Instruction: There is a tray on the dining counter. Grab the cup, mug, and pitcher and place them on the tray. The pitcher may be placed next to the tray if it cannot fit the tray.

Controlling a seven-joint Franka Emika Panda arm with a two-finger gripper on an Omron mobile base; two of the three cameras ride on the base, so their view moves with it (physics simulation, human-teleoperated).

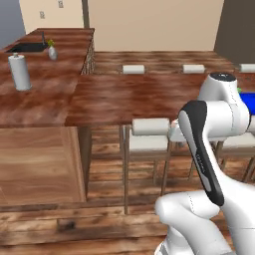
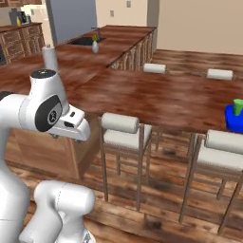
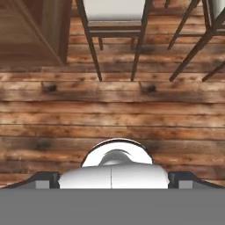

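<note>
The dining counter [image 1: 124,97] [image 2: 175,97] runs across in front of me, glossy reddish-brown. At its right end lies the blue tray [image 1: 248,103] [image 2: 232,121], cut off by the frame edge. A small green vessel [image 2: 238,107] [image 1: 239,90] stands on the tray; too little of it shows to tell cup from mug. The pitcher is out of view. My gripper [image 3: 113,180] hangs low in front of the base and points down at the plank floor, with stool legs ahead of it. It is open, the dark fingertips [image 3: 44,180] far apart with nothing between them.
Pale cushioned stools [image 1: 151,134] [image 2: 122,130] [image 2: 223,152] stand between me and the counter, with more [image 1: 133,69] on its far side. To the left, a side counter carries a paper towel roll [image 1: 20,72], a small vase [image 1: 52,51] and a sink [image 1: 27,47].
</note>
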